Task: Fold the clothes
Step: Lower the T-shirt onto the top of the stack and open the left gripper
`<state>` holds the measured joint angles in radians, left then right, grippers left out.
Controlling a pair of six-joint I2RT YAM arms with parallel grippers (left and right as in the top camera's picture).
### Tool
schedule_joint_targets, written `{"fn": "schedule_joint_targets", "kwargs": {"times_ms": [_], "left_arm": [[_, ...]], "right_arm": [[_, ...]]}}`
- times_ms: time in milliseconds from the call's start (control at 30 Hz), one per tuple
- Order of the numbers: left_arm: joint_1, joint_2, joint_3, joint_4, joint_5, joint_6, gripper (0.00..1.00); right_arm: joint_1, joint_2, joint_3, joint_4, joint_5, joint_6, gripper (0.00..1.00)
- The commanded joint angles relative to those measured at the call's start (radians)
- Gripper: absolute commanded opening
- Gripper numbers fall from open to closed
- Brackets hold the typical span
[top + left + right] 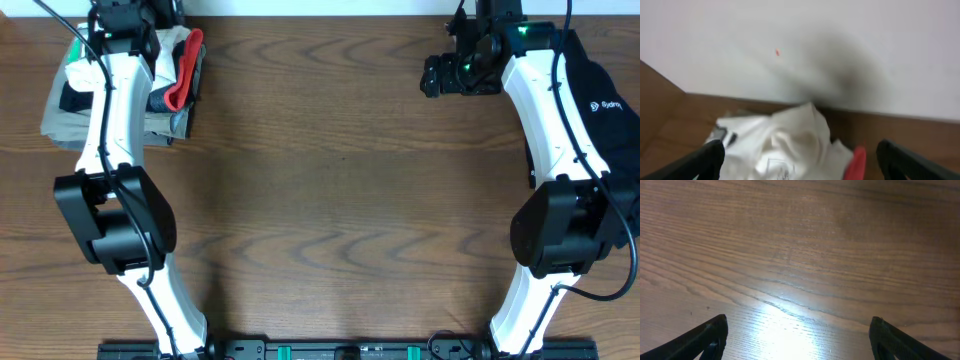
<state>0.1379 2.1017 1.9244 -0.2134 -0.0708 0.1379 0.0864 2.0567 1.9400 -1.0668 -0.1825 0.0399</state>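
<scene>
The white T-shirt (790, 135) lies crumpled on top of the stack at the table's back left corner, with part of a square graphic showing in the left wrist view. A pale bit of the shirt (168, 42) shows beside the arm in the overhead view. My left gripper (800, 167) is open, its fingers wide apart on either side of the shirt and high above it. It sits at the top left in the overhead view (125, 15). My right gripper (440, 75) is open and empty over bare table at the back right; the right wrist view (797, 340) shows only wood between its fingers.
The folded beige, black and grey-red stack (65, 100) lies under the shirt, its red edge (185, 70) on the right side. A black top with white logos (600, 100) lies at the right edge. A white wall (840, 40) stands right behind the stack.
</scene>
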Motion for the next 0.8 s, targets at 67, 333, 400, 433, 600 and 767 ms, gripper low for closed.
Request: {"fn": "schedule_joint_targets", "kwargs": {"times_ms": [67, 333, 400, 433, 600, 767], "left_arm": [[0.090, 0.100, 0.010, 0.073, 0.008, -0.105, 0.98], [0.168, 0.254, 0.009, 0.087, 0.092, -0.162, 0.98], [0.171, 0.303, 0.008, 0.077, 0.121, -0.163, 0.98], [0.171, 0.330, 0.008, 0.068, 0.121, -0.163, 0.98], [0.162, 0.429, -0.005, 0.032, 0.121, -0.163, 0.98], [0.157, 0.452, -0.041, 0.016, 0.120, -0.163, 0.98]], "right_arm": [[0.006, -0.009, -0.009, -0.008, 0.004, -0.012, 0.89], [0.006, -0.009, -0.020, 0.001, 0.004, -0.012, 0.89], [0.006, -0.009, -0.020, 0.001, 0.004, -0.011, 0.89], [0.006, -0.009, -0.020, 0.001, 0.004, -0.011, 0.89], [0.006, -0.009, -0.020, 0.001, 0.008, -0.012, 0.89], [0.006, -0.009, -0.020, 0.004, 0.016, -0.012, 0.89]]}}
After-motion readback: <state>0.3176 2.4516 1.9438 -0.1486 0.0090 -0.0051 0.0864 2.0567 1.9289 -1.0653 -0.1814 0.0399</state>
